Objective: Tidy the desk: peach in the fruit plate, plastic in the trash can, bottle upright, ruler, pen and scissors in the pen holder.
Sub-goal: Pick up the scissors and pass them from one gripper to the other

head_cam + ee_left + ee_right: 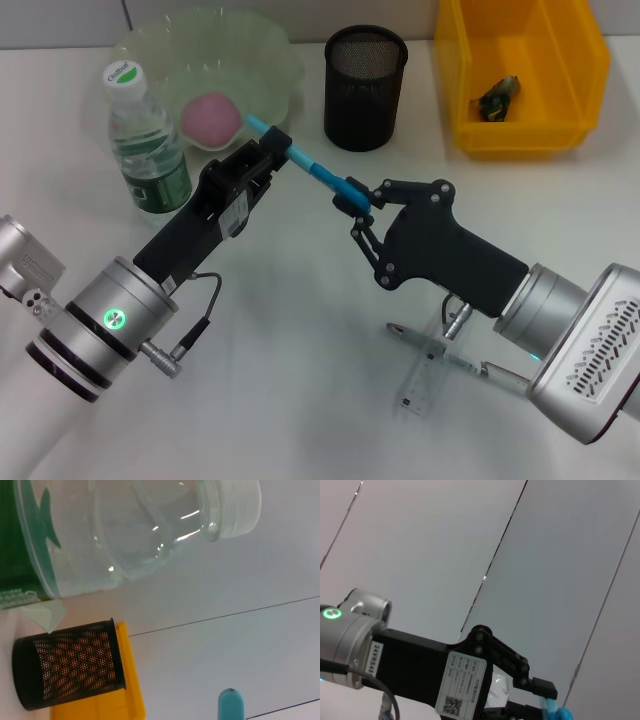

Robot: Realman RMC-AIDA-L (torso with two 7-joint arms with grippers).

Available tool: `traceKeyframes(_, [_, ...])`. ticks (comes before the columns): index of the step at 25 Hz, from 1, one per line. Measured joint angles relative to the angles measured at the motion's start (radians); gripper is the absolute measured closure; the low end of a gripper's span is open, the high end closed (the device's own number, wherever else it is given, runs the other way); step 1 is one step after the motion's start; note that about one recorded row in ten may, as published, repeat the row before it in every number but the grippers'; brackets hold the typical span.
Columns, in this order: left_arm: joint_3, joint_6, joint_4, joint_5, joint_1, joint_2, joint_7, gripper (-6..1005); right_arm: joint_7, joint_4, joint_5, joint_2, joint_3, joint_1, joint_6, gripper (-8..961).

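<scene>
Both the left gripper (272, 140) and right gripper (358, 203) pinch the blue pen (305, 162) above the bench. For a clean handover, one should let go only once the other's hold is firm. Then tip it upright over the pen holder (365, 88).

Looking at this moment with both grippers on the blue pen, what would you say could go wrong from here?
The blue pen is gripped by the left gripper at one end and the right gripper at the other; if either pulls before the other lets go, the pen may slip or fall. The left arm is close to the upright bottle and could knock it over. The ruler lies under the right arm, partly hidden.
</scene>
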Motion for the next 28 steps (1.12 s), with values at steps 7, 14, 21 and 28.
traceKeyframes(7, [0.0,0.0,0.0,0.0,-0.002,0.0,0.003,782,0.0,-0.005,0.0,0.0,0.0,0.0,0.0,832])
traceKeyframes(14, [0.0,0.0,0.005,0.0,-0.001,0.0,0.01,732,0.001,-0.006,-0.001,0.0,-0.001,-0.002,-0.002,851])
traceKeyframes(21, [-0.007,0.0,0.008,-0.001,0.001,0.0,0.016,662,0.002,-0.005,-0.002,0.0,-0.001,-0.004,-0.003,863])
traceKeyframes(28, [-0.004,0.001,0.008,-0.001,-0.001,0.0,0.027,516,0.002,-0.005,-0.001,0.0,0.0,-0.007,-0.008,869])
